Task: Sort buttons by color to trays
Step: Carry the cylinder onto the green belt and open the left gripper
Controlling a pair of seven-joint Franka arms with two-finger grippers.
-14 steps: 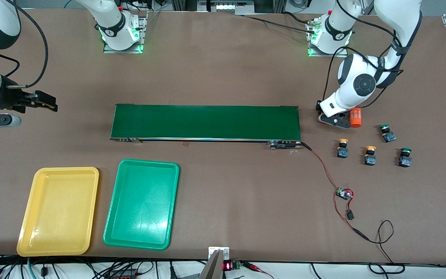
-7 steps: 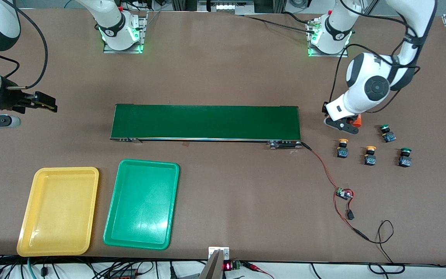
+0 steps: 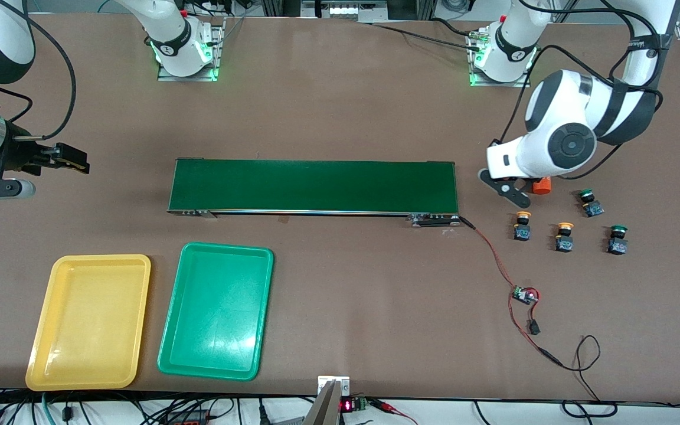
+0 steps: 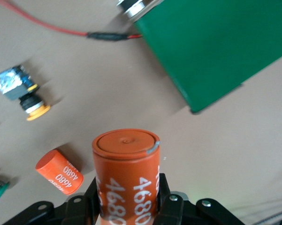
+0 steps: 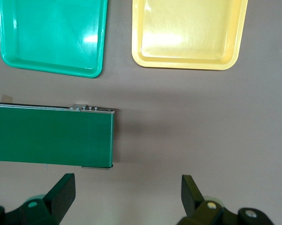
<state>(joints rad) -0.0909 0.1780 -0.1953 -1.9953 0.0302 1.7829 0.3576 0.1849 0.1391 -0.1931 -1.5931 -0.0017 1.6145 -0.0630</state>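
Four buttons stand at the left arm's end of the table: two yellow-capped (image 3: 522, 227) (image 3: 564, 237) and two green-capped (image 3: 591, 203) (image 3: 617, 239). My left gripper (image 3: 508, 189) (image 4: 126, 187) hangs over the table between the belt's end and the buttons, shut on an orange "4680" cylinder (image 4: 126, 168). The left wrist view also shows one yellow button (image 4: 26, 96). The yellow tray (image 3: 89, 321) and green tray (image 3: 216, 310) lie empty side by side, nearer the front camera than the belt. My right gripper (image 3: 71, 158) (image 5: 126, 197) waits open at the right arm's end.
The dark green conveyor belt (image 3: 313, 186) (image 4: 216, 47) crosses the middle of the table. A second orange cylinder (image 4: 59, 171) lies on the table beside the held one. A red wire (image 3: 493, 260) runs from the belt's end to a small circuit board (image 3: 524, 294).
The left arm has risen and swung its elbow outward; its hand, still shut on the cylinder, has shifted slightly toward the belt's end. The right arm has barely moved.
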